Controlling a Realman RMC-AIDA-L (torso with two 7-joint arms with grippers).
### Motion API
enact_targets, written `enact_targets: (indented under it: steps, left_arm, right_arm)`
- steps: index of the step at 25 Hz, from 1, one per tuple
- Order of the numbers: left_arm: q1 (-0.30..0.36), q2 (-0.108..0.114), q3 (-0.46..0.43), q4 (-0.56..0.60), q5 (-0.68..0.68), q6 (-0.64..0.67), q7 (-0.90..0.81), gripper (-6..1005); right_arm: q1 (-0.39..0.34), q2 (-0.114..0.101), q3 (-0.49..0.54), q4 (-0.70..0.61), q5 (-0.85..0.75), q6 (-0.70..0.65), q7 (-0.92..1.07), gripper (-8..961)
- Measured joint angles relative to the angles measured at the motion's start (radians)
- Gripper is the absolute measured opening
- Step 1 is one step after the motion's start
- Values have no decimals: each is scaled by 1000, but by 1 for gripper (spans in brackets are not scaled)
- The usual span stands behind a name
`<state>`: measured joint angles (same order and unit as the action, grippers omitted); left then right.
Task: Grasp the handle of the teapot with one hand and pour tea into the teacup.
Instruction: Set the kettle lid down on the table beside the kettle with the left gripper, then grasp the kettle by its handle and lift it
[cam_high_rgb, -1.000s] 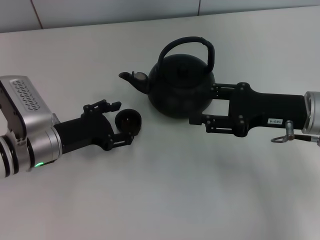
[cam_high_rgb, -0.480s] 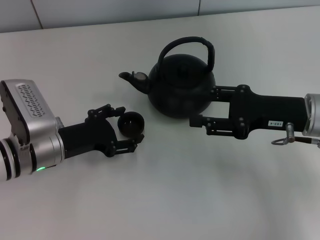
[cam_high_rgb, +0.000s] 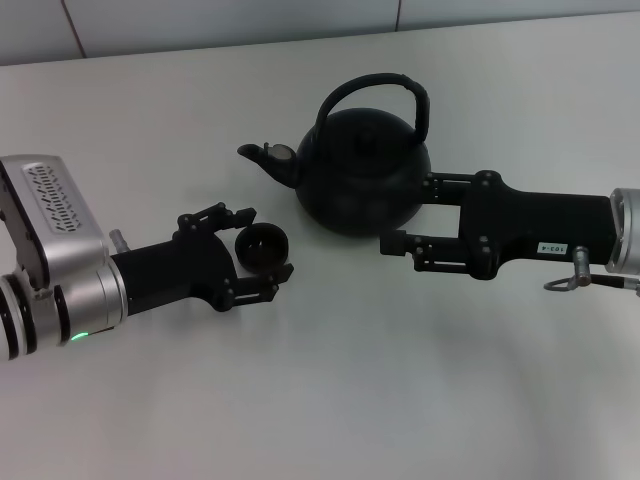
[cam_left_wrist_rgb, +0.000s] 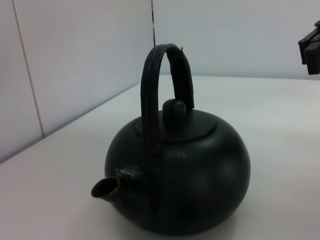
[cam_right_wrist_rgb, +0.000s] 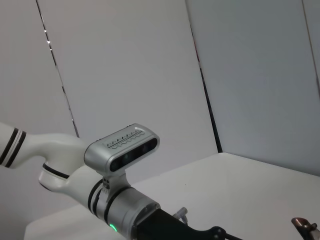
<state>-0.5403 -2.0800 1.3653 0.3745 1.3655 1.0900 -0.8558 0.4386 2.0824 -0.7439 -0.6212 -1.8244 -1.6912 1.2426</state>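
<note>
The matte-black teapot (cam_high_rgb: 360, 175) stands mid-table, its arched handle (cam_high_rgb: 405, 90) upright and untouched; the left wrist view shows the teapot (cam_left_wrist_rgb: 180, 185) and handle (cam_left_wrist_rgb: 160, 75) side-on. Its spout (cam_high_rgb: 262, 155) points toward my left side. The tiny black teacup (cam_high_rgb: 262, 246) sits on the table in front of the spout, between the spread fingers of my left gripper (cam_high_rgb: 260, 253), which is open around it. My right gripper (cam_high_rgb: 407, 212), with the white label, is open high above the table, opposite the spout and level with the handle.
The white table (cam_high_rgb: 330, 400) runs to a pale panelled wall at the back. My left arm's silver wrist (cam_right_wrist_rgb: 122, 150) shows in the right wrist view. One black part of the right gripper (cam_left_wrist_rgb: 311, 45) shows beyond the teapot.
My left gripper has slid forward so its fingers now flank the teacup, which has shifted slightly and sits with its rim up. The right arm has barely moved.
</note>
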Motion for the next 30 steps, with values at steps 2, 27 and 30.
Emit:
enact_targets:
  steps: [2,27,30]
  left_arm:
    - [3,0,0,7,0,8,0,859]
    - [169,133,-179,206,99,603,-228,852]
    - [172,140,-219,206,148,603,-252,852]
  right_arm:
    - [0,0,0,0,0,2,0,650]
    - [-29,-2,16,-8,6,49,-25,650]
    - [-37,-1,30,-9,6,57,-25,651]
